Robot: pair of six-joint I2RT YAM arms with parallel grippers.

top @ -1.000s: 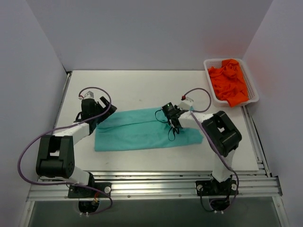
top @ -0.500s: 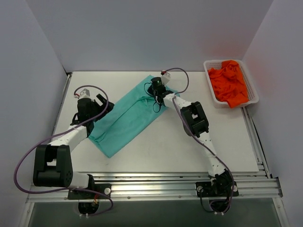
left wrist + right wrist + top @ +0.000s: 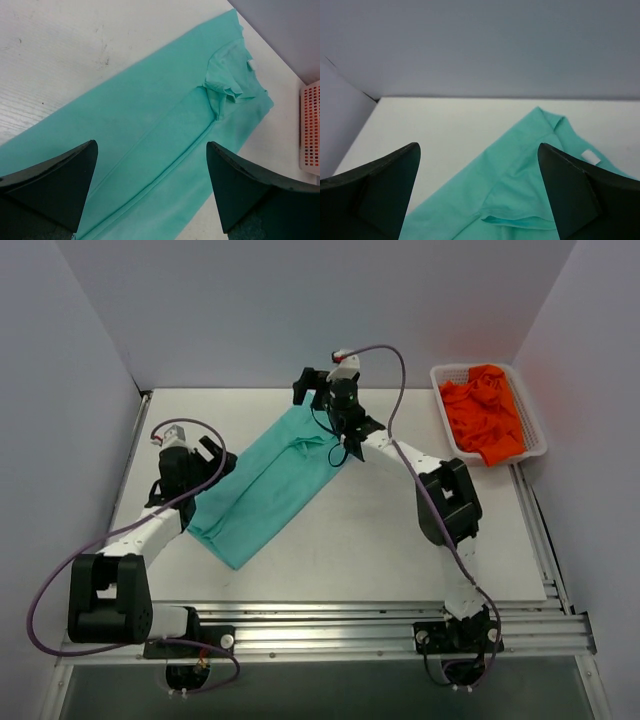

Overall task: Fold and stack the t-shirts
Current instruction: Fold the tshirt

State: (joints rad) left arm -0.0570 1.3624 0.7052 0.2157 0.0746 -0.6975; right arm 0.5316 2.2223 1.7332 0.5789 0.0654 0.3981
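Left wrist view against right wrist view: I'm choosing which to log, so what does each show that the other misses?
Only the left wrist view shows the white basket and the long folded body of the teal-green t-shirt. Only the right wrist view shows the left wall. Both show the shirt's sleeve end on the table.

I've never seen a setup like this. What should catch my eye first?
A teal t-shirt, folded into a long strip, lies diagonally across the white table. The left tool and right tool hover at its two ends, both open and holding nothing. At the far right corner, a white basket is heaped with bright orange t-shirts.
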